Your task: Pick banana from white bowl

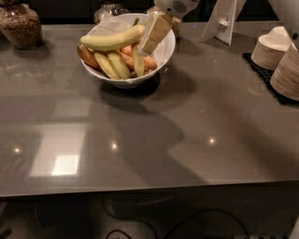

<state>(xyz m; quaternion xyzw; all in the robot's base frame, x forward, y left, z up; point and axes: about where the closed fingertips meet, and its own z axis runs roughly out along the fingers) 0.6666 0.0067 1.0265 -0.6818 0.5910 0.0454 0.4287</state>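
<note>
The banana (110, 39) is long, pale yellow-green and lies across the top of the fruit in the white bowl (161, 58) at the back of the table. Shorter yellow bananas (112, 64) and orange-brown fruit (88, 56) lie under it. My gripper (155, 32) reaches down from the top of the camera view into the bowl, its cream fingers just right of the banana's right end. It holds nothing that I can see.
A glass jar of brown bits (19, 24) stands at the back left. Another jar (108, 8) stands behind the bowl. Stacks of cream paper dishes (275, 51) sit on a black mat at the right. A white card stand (226, 19) is at the back.
</note>
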